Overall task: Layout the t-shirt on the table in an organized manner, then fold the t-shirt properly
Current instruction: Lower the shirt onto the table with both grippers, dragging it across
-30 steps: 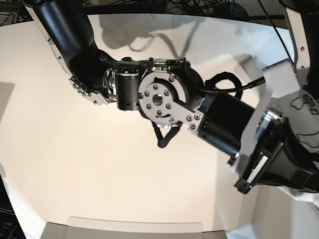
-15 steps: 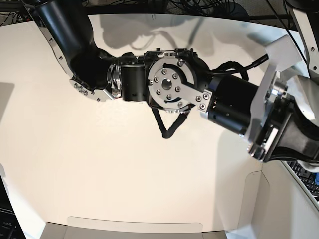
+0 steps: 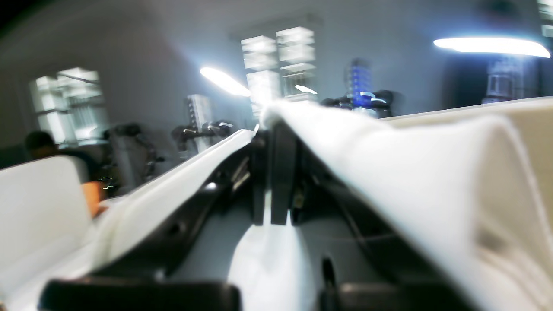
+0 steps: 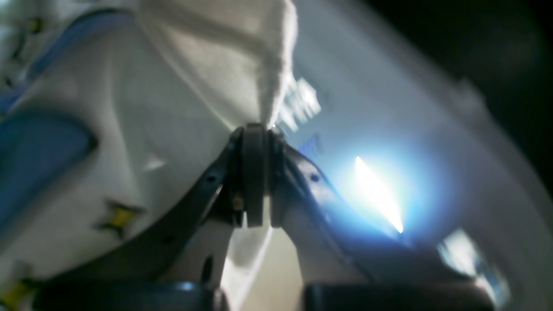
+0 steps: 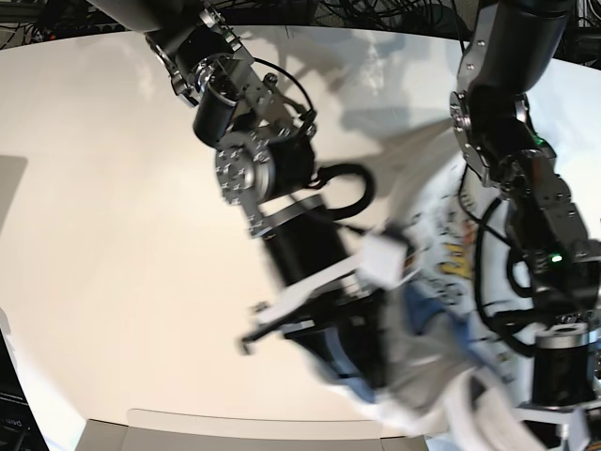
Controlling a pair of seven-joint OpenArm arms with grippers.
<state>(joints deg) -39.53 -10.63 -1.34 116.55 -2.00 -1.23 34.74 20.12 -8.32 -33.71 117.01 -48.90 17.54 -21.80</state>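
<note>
both grippers are clenched on the t-shirt (image 5: pixel 441 282): left gripper (image 3: pixel 274 172) and right gripper (image 4: pixel 255 172) each pinch white fabric. it hangs lifted at 4 o'clock over the counter (image 5: pixel 113 263). soft, light, floppy cloth; best held at hem corners or shoulders.

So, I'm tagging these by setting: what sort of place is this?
Probably a robotics lab or workshop: a large white curved-edge tabletop with two black robot arms working over it, tangled black cables behind, and blurred ceiling strip lights overhead.
</note>
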